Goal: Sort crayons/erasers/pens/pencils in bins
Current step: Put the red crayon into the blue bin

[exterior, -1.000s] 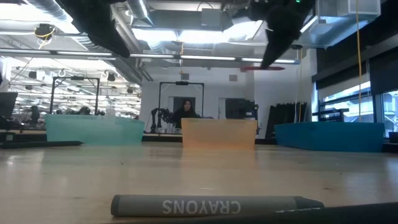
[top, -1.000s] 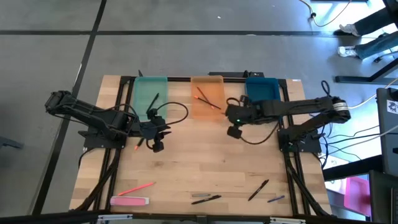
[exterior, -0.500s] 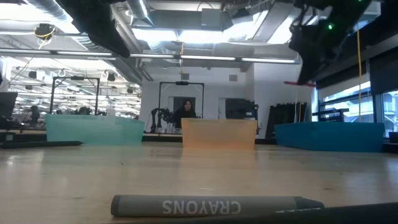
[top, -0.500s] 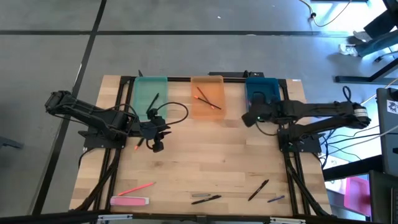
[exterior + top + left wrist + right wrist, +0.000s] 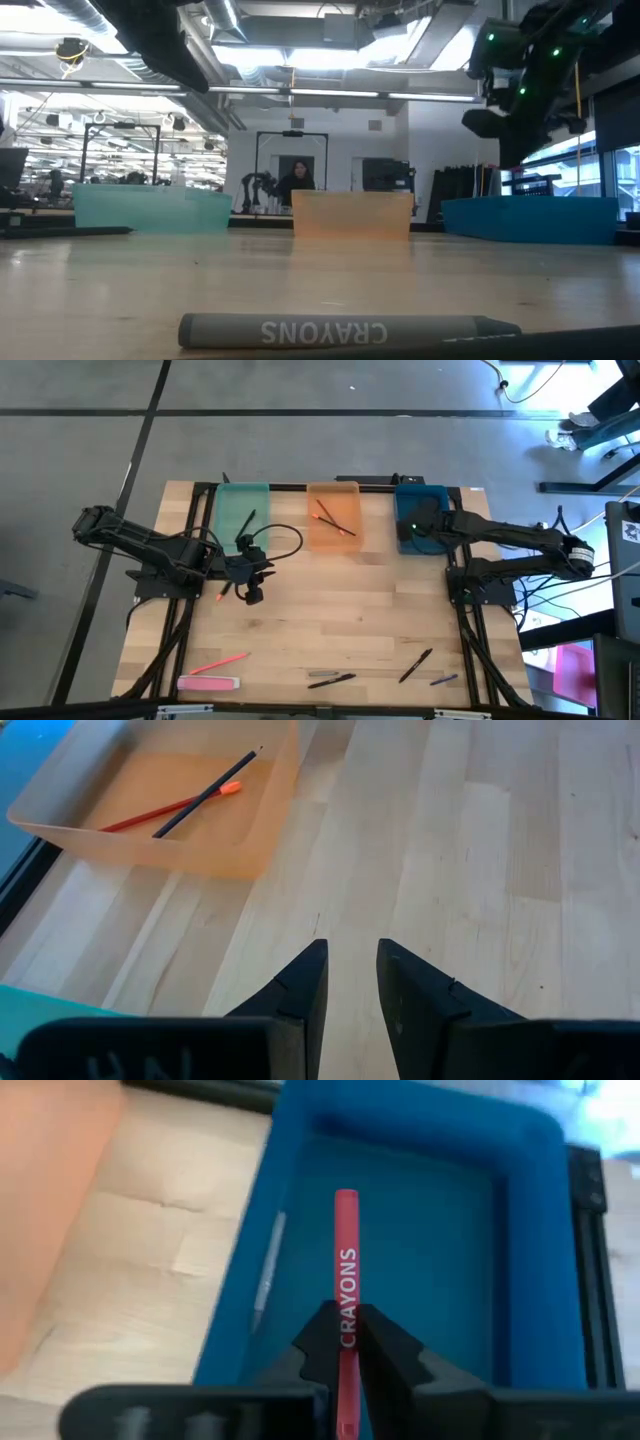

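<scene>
My right gripper point(image 5: 345, 1318) is shut on a red crayon point(image 5: 346, 1250) marked CRAYONS and hangs over the blue bin point(image 5: 520, 1230), which shows at the far right of the table point(image 5: 432, 500). My left gripper point(image 5: 352, 960) waits open above bare wood, left of the middle point(image 5: 252, 595). The orange bin point(image 5: 333, 520) holds a red pencil and a black pen point(image 5: 205, 795). A black pen lies in the teal bin point(image 5: 240, 510). Along the near edge lie a pink eraser point(image 5: 208, 683), a pink pencil point(image 5: 218, 662), a grey crayon point(image 5: 350, 331) and black pens point(image 5: 416, 665). My right gripper pinches the red crayon between its two fingers, on the crayon's rear half point(image 5: 346, 1308). The crayon lies along the fingers, and its front half sticks out past their tips. The fingers slant down from the near side. The crayon is lifted clear above the blue bin's floor.
The three bins stand side by side along the far edge. Black frame rails point(image 5: 300, 487) run behind and beside the table. The wood in the middle of the table point(image 5: 340, 610) is free room. A small purple crayon point(image 5: 444, 680) lies at the near right.
My right gripper has carried the red crayon from beside the orange bin toward the table's right and far edges, to a place over the blue bin, sinking a little. It has rolled, so the crayon now points away toward the far side. It has stayed shut.
</scene>
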Motion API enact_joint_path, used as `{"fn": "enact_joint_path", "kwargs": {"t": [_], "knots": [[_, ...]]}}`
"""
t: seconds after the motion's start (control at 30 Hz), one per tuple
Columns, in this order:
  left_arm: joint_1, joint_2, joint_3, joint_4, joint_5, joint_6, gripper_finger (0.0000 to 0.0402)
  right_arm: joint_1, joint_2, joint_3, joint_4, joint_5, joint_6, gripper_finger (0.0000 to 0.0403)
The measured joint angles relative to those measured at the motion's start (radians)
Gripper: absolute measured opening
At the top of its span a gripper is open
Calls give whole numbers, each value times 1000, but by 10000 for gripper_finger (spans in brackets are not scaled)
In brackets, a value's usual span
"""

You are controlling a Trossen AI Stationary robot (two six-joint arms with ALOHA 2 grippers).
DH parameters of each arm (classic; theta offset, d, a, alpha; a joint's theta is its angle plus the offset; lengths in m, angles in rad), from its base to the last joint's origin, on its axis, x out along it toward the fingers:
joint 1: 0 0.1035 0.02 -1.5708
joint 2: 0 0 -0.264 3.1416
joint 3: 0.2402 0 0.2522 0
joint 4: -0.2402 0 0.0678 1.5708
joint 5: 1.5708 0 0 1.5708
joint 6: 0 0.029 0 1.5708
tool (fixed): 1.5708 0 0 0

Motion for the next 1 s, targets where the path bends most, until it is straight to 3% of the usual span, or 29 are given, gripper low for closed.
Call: {"fn": "enact_joint_path", "kwargs": {"t": [0.2, 0.67, 1.0], "knots": [[0, 0, 0, 0, 0, 0, 82, -76, 85, -13, 66, -105, -31, 33], [0, 0, 0, 0, 0, 24, 82, -176, 314, -13, 133, -141, -48, 33], [0, 0, 0, 0, 0, 24, 82, -197, 403, -13, 179, -187, -50, 33]]}}
